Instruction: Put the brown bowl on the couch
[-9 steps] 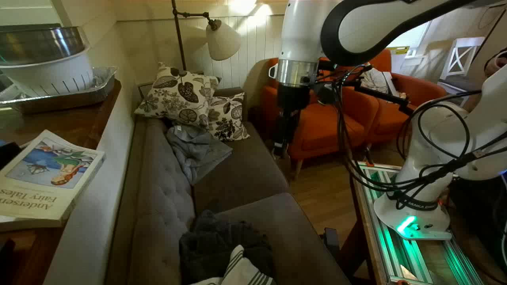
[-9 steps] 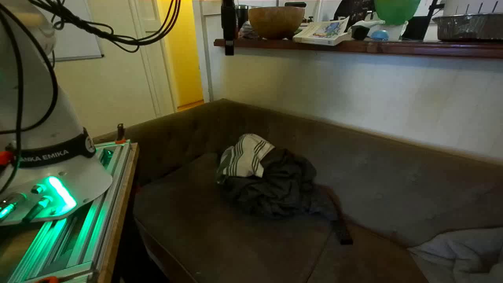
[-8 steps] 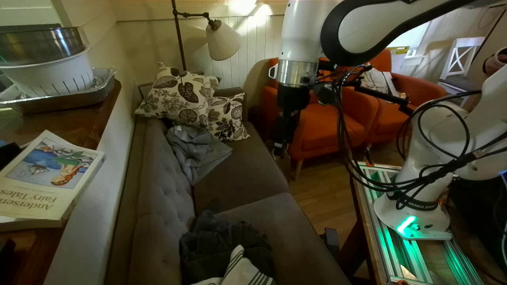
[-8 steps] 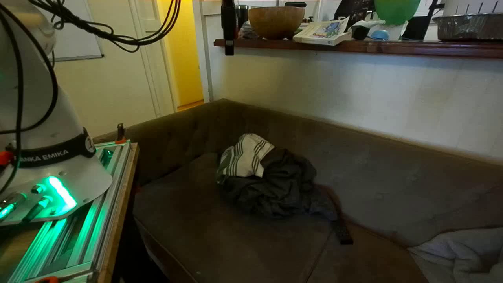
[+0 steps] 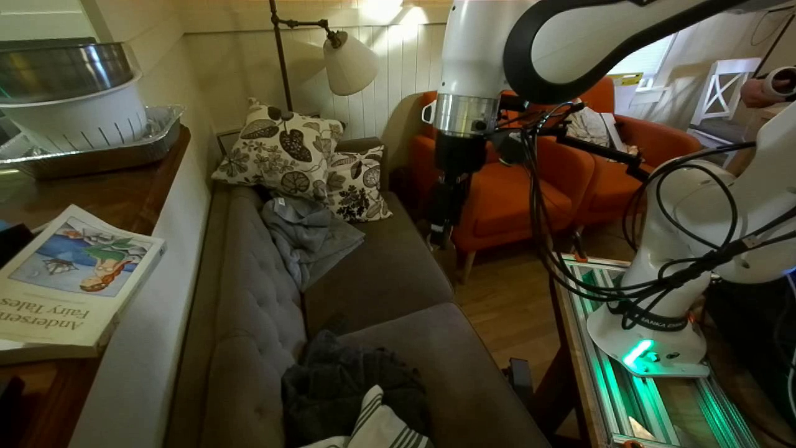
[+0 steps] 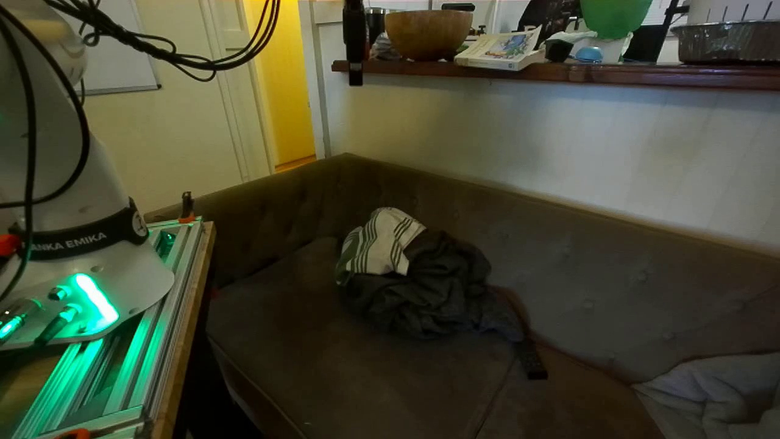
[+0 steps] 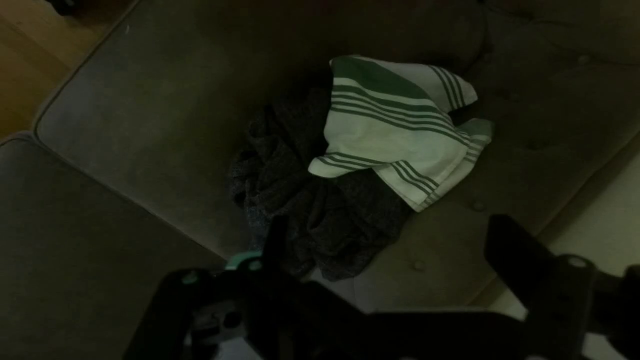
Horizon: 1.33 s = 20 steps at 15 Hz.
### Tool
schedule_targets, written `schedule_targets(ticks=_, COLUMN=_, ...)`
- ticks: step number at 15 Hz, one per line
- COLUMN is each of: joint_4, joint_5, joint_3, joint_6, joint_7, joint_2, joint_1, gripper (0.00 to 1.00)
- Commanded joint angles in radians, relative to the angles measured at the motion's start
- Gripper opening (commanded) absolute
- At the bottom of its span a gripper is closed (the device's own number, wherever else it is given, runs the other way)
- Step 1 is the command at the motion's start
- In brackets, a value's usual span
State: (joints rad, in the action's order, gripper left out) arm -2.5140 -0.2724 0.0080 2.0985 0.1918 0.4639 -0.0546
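The round tan-brown wooden bowl (image 6: 428, 35) sits on the wooden ledge above the couch in an exterior view, beside a book. It does not show in the wrist view. The dark grey-brown couch (image 5: 398, 261) shows in both exterior views (image 6: 365, 378) and below the gripper in the wrist view (image 7: 165, 115). My gripper (image 5: 439, 239) hangs above the couch's front side, pointing down. In an exterior view its dark fingers (image 6: 355, 76) appear left of the bowl, with no contact visible. In the wrist view the fingers (image 7: 387, 225) are wide apart with nothing between them.
On the couch lie a dark blanket (image 5: 354, 373), a striped towel (image 6: 381, 244), a grey cloth (image 5: 311, 236), patterned pillows (image 5: 286, 149) and a remote (image 6: 532, 361). The ledge (image 6: 518, 72) also holds a book (image 6: 503, 50) and a foil tray (image 6: 728, 44). Orange armchairs (image 5: 516, 205) stand behind the gripper.
The arm, gripper, bowl and couch things have not visibly moved. A person's hand at the right edge of an exterior view has shifted left and further into view.
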Motion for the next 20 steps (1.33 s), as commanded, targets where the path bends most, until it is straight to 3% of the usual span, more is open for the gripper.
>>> schedule_targets(ticks=1, joint_4=0.002, joint_5=-0.005, joint_3=0.01, joint_6=-0.004, joint_7=-0.004, joint_2=0.0, joint_1=0.012, gripper=1.0)
schedule_targets(ticks=4, joint_4=0.018, joint_5=-0.021, joint_3=0.012, joint_6=-0.006, joint_7=0.024, joint_2=-0.013, joint_1=0.012, gripper=1.0)
schedule_targets(ticks=10, joint_4=0.203, joint_5=-0.205, joint_3=0.011, joint_6=0.001, joint_7=0.227, joint_2=-0.087, joint_1=0.012, gripper=1.0)
schedule_targets(ticks=15, joint_4=0.449, joint_5=-0.267, joint_3=0.019, joint_6=-0.006, joint_7=0.295, joint_2=-0.184, joint_1=0.006, gripper=1.0)
schedule_targets(ticks=20, joint_4=0.739, joint_5=-0.26, joint_3=0.085, joint_6=0.024, joint_7=0.376, joint_2=-0.344, joint_1=-0.024, gripper=1.0)
